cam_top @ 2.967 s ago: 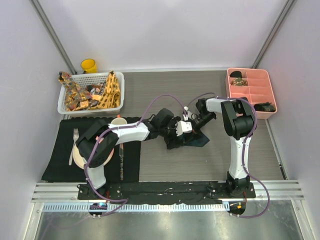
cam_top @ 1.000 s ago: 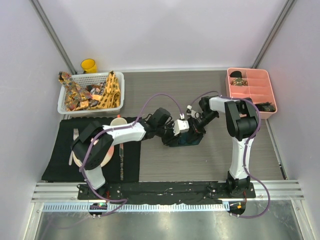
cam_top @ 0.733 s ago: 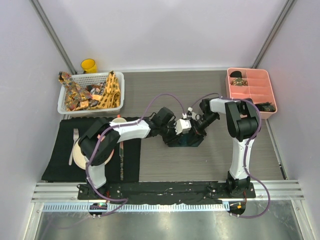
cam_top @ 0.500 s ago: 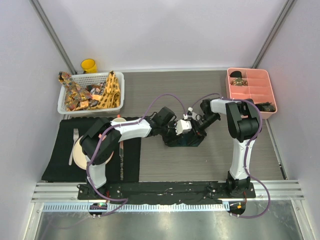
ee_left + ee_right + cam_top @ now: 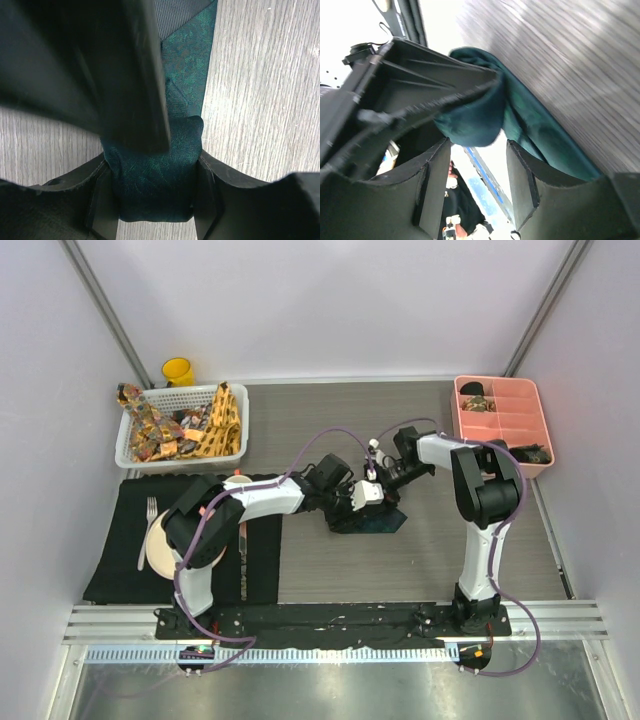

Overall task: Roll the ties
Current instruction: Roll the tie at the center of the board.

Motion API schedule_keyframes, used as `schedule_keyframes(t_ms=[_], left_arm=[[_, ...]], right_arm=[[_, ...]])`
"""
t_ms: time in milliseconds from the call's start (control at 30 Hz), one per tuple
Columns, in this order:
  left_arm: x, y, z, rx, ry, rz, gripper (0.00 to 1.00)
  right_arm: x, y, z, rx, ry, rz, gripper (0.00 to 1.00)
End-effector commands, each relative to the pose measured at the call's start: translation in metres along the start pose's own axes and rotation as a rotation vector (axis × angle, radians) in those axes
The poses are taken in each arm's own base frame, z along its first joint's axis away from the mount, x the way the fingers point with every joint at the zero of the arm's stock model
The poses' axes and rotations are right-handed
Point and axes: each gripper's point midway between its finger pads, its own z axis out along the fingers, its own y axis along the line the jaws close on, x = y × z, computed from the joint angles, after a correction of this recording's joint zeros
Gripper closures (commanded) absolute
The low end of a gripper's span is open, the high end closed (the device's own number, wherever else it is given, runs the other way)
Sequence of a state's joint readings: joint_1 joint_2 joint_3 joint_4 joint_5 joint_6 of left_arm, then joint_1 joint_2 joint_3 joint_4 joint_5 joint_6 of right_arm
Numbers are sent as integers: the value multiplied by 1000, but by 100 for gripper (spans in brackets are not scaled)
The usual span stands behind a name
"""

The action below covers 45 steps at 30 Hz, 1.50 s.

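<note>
A dark teal tie (image 5: 372, 519) lies bundled into a roll at the table's middle. In the left wrist view the roll (image 5: 155, 175) fills the gap between my left gripper's (image 5: 152, 165) fingers and touches both, so that gripper is shut on it. My left gripper (image 5: 352, 502) reaches in from the left. Just past the roll, at its far right side, my right gripper (image 5: 385, 483) stands open. In the right wrist view the roll's end (image 5: 470, 120) sits beyond my right gripper (image 5: 479, 145), with nothing between its fingers. More patterned ties (image 5: 222, 425) fill a basket.
The white basket (image 5: 128, 452) stands at the back left beside a yellow cup (image 5: 178, 371). A pink divided tray (image 5: 500, 425) sits at the back right. A black placemat (image 5: 120, 560) at the front left carries a plate, a fork and a cup.
The right gripper has opened off the roll and drawn back a little. The left jaws have narrowed with the roll still between them. The tie's loose tail still sticks out to the right.
</note>
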<state>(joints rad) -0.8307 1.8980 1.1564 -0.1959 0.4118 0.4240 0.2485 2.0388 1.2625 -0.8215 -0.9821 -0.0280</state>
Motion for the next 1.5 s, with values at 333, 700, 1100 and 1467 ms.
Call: schedule_keyframes(t_ms=[333, 700, 1100, 1467], left_arm=[[46, -14, 6, 66, 153, -54, 47], [45, -13, 6, 81, 147, -64, 47], [-9, 7, -11, 2, -40, -28, 23], [-40, 14, -15, -1, -135, 46, 16]], right_arm=[[1, -5, 19, -92, 34, -39, 56], [14, -8, 17, -135, 92, -56, 67], [26, -64, 18, 117, 135, 28, 99], [20, -89, 11, 284, 124, 52, 99]])
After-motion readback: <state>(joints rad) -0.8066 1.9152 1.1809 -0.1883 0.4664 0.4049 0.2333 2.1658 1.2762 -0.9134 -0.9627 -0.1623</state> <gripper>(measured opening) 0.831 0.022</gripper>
